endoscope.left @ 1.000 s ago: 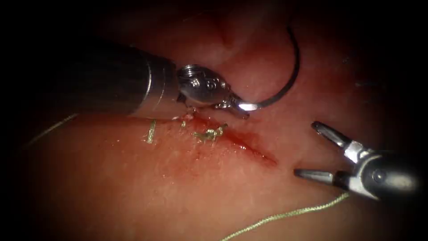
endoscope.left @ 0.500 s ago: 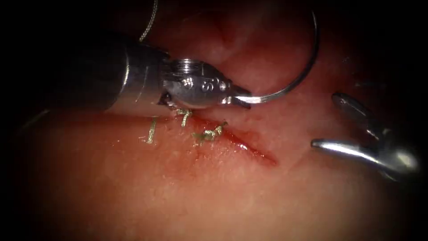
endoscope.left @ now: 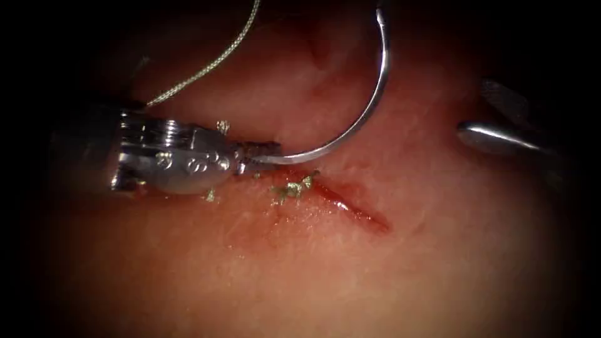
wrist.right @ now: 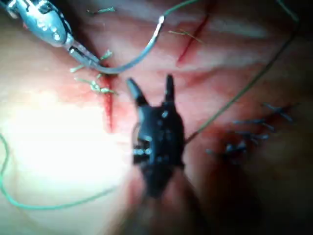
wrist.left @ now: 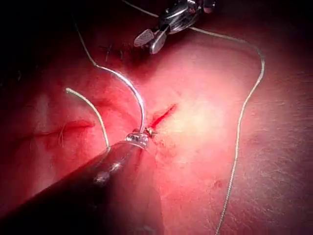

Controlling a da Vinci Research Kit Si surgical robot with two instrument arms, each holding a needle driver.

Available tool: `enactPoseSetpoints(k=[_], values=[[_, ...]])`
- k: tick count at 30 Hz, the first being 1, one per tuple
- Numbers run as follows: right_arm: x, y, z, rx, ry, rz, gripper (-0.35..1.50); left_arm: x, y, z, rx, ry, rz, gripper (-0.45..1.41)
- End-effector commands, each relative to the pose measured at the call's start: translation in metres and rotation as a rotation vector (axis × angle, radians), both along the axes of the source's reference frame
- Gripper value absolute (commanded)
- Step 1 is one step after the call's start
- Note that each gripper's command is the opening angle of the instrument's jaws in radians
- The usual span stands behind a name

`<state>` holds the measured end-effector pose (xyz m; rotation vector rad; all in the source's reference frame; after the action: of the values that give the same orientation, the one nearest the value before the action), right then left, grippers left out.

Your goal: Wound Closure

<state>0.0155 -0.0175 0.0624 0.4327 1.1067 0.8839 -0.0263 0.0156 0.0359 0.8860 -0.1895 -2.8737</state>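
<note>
Clamped on the needle (endoscope.left: 350,125) near 1 end of its curve, my left pincer (endoscope.left: 263,156) sits just above the cut's (endoscope.left: 350,206) upper-left part, jaws tight together. From the grip the needle sweeps right and arcs upward, its far end high over the tissue (endoscope.left: 313,275); the whole curve hangs free, none of it in the tissue. By the left wrist view the needle (wrist.left: 132,93) rises from my left pincer (wrist.left: 139,137) in the same bare arc, with the cut (wrist.left: 164,115) just beside the jaws.

Thread (endoscope.left: 206,66) runs from behind my left tool up and to the right. A knot (endoscope.left: 291,186) with short cut ends lies on the cut just below the jaws, and red fluid (endoscope.left: 341,203) fills the open stretch running down to the right.

My right pincer (endoscope.left: 494,116) waits well to the right of the cut, spread wide and holding nothing. In the right wrist view its 2 jaws (wrist.right: 151,88) stand apart, pointing toward the needle (wrist.right: 142,54) and my left pincer (wrist.right: 88,58), with thread (wrist.right: 49,203) trailing across the tissue nearby.
</note>
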Motion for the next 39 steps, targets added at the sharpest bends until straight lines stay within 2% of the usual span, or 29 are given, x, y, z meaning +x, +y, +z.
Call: enactPoseSetpoints(k=[1, 5, 11, 19, 31, 32, 33, 34, 35, 36, 37, 38, 39], values=[[0.0017, 0.0007, 0.0014, 0.019, 0.026, -0.014, 1.47, -0.0005, -0.0001, 0.0004, -0.028, 0.003, 0.010, -0.45], [0.0030, 0.0013, 0.0026, 0.054, 0.073, -0.049, 1.47, -0.0008, -0.0004, -0.0001, -0.131, 0.005, 0.052, -0.45], [0.0042, 0.0007, 0.0030, 0.080, 0.115, -0.095, 1.48, -0.0010, -0.0002, -0.0002, -0.200, 0.031, 0.073, -0.45], [0.0053, 0.0004, 0.0022, 0.087, 0.152, -0.136, 1.48, -0.0012, -0.0002, -0.0001, -0.225, 0.045, 0.080, -0.45], [0.0068, 0.0016, 0.0033, 0.079, 0.144, -0.125, 1.45, -0.0015, -0.0006, -0.0005, -0.230, 0.036, 0.099, -0.45], [0.0069, 0.0015, 0.0033, 0.078, 0.143, -0.124, 1.37, -0.0016, -0.0006, -0.0005, -0.233, 0.036, 0.103, -0.45], [0.0069, 0.0015, 0.0032, 0.080, 0.149, -0.131, 1.20, -0.0016, -0.0006, -0.0005, -0.231, 0.036, 0.102, -0.45], [0.0069, 0.0015, 0.0032, 0.080, 0.149, -0.131, 1.20, -0.0016, -0.0006, -0.0005, -0.231, 0.036, 0.102, -0.45], [0.0069, 0.0014, 0.0030, 0.083, 0.163, -0.143, 0.91, -0.0016, -0.0007, -0.0005, -0.234, 0.035, 0.106, -0.45], [0.0069, 0.0017, 0.0028, 0.089, 0.178, -0.146, -0.15, -0.0016, -0.0007, -0.0006, -0.238, 0.035, 0.114, -0.45], [0.0069, 0.0017, 0.0028, 0.089, 0.178, -0.146, -0.15, -0.0016, -0.0007, -0.0006, -0.238, 0.035, 0.114, -0.45], [0.0069, 0.0019, 0.0027, 0.083, 0.187, -0.135, -0.35, -0.0016, -0.0008, -0.0006, -0.240, 0.035, 0.119, -0.45], [0.0068, 0.0020, 0.0027, 0.081, 0.191, -0.130, -0.35, -0.0017, -0.0008, -0.0006, -0.239, 0.034, 0.118, -0.45]])
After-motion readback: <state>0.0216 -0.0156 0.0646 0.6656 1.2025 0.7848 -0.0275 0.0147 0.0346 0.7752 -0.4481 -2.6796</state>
